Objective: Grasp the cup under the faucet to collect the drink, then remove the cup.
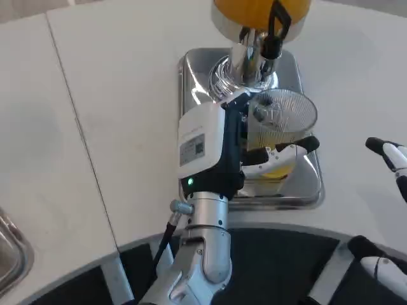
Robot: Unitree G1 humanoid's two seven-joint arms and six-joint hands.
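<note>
Cup (280, 127), clear plastic and ribbed, held above the steel drip tray (311, 184), in front and to the right of the chrome faucet (245, 60) of the orange drink dispenser (254, 13). A yellow drink already fills its lower part. The left hand (219, 143), white-backed, lies against the near-left side of the cup; its fingers (286, 154) wrap round the front of the wall, so the hand holds the cup. Whether the far side of the grip is fully closed cannot be told, being hidden by the hand's back. The right hand (391, 159) sits at the right edge of the white surface (114, 114), well apart from the tray; its fingers are spread almost fully open.

Step in hand, as judged: moving the part-filled cup clear of the faucet. To do this well, the grip should remain light enough not to crush the thin wall, and the rim should be kept level. On withdrawal, the cup would best be drawn toward the robot, clear of the faucet, before any further lift; tilting risks a spill.
</note>
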